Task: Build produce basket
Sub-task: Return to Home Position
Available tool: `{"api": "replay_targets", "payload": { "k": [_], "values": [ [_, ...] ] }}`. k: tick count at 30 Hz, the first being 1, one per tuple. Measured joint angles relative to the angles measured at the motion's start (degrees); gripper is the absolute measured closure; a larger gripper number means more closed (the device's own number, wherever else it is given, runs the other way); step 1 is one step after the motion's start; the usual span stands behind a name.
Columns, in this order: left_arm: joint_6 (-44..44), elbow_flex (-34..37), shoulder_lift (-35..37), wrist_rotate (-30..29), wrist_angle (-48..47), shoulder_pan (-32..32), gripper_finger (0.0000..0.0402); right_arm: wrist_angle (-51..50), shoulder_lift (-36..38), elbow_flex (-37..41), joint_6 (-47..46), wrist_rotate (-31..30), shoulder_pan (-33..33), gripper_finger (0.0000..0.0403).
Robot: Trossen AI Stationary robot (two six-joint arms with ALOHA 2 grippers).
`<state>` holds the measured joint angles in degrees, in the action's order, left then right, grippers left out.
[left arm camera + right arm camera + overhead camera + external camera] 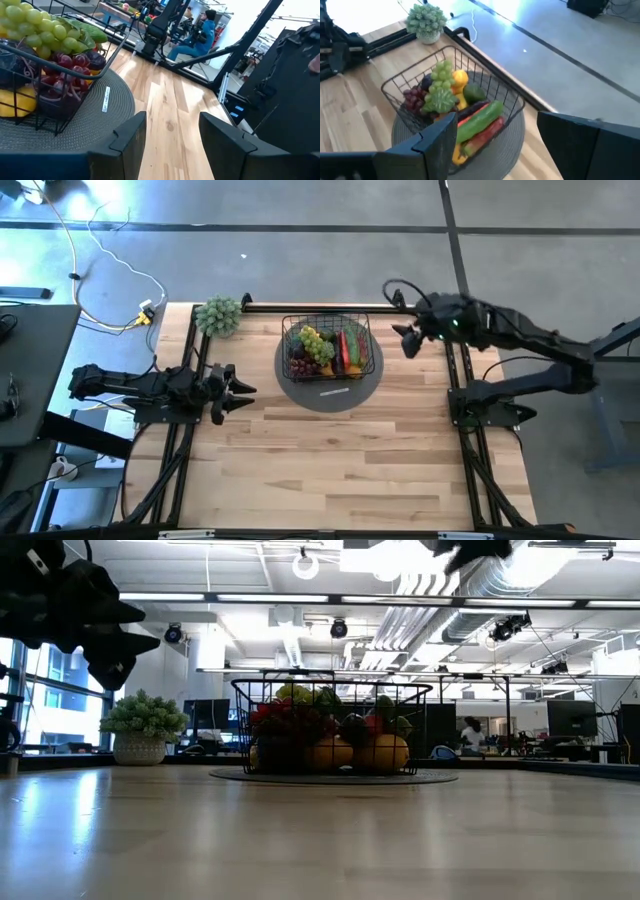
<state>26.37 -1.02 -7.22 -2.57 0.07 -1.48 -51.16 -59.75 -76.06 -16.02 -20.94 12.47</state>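
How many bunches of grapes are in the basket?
2. A green bunch sits on top near the middle of the basket; a purple bunch lies lower beside it, at the wire wall. Others may be hidden underneath.

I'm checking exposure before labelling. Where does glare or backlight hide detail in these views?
High view: glare washes out the floor at the far left. Low view: the left arm is a backlit silhouette against bright windows. Right wrist view: floor glare behind the leafy bunch.

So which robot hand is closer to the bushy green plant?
Left. The left gripper is near the plant, on its side of the basket; the right gripper is beyond the basket's opposite side.
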Motion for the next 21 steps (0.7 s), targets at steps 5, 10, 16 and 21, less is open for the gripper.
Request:
{"api": "replay_targets", "payload": {
  "k": [5,10,16,21],
  "values": [
    [0.0,0.0,0.0,0.0,0.0,0.0,0.0229,12.3,12.8,17.2,-1.9,6.7,0.2,0.0146],
    [0.0,0.0,0.0,0.0,0.0,0.0,0.0229,23.7,23.1,30.8,-1.1,8.5,-1.7,0.0146],
    [0.0,0.0,0.0,0.0,0.0,0.0,0.0229,34.9,33.6,46.3,-0.7,8.8,-4.8,0.0146],
    [0.0,0.0,0.0,0.0,0.0,0.0,0.0229,36.8,40.8,54.0,-2.0,9.6,-6.8,0.0146]
  ]
}}
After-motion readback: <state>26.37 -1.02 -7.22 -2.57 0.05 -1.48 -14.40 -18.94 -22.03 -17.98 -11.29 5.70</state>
